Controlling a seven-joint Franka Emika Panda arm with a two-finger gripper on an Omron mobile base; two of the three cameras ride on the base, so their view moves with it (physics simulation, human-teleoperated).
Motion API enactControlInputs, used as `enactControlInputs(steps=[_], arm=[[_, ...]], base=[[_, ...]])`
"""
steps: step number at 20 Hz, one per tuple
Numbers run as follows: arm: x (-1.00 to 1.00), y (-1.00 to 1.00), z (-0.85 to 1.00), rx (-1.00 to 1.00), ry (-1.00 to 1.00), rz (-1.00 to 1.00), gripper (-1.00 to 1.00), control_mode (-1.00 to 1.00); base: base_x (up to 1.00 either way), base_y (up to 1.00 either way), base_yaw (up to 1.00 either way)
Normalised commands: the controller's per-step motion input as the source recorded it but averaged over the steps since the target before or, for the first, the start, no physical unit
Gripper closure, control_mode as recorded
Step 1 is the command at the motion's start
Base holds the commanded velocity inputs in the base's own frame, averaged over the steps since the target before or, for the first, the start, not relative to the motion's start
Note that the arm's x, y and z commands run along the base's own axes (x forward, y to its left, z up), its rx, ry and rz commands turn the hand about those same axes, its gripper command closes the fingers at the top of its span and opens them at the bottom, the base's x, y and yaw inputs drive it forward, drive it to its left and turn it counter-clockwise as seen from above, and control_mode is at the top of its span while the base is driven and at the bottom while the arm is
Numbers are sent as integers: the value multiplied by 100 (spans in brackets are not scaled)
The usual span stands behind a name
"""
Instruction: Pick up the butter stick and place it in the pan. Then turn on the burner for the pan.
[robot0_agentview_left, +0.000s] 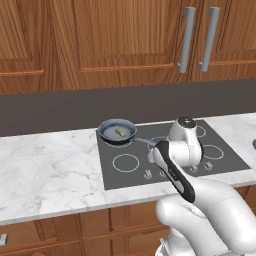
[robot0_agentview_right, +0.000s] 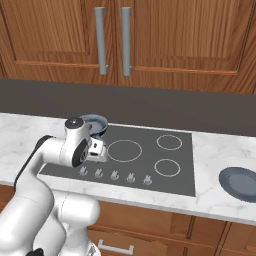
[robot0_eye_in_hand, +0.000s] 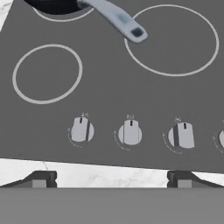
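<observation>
Wood cabinets w/ grey handles, dark backsplash, marble counter.

A white marble tabletop carries a dark grey cooktop set flush into it. The pan sits on the cooktop's far-left ring, its handle pointing toward the middle, while a dark blue-grey plate rests on the marble right of the cooktop.

Knobs clear; pan handle beyond.
</observation>
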Motion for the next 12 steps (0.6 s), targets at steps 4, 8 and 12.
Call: enactControlInputs(steps=[4, 8, 12], arm=[[0, -15, 0, 0, 0, 0, -100, -100], [0, -25, 0, 0, 0, 0, -100, -100], [0, -20, 0, 0, 0, 0, -100, -100]], base=[[0, 0, 0], [0, 0, 0], [0, 0, 0]])
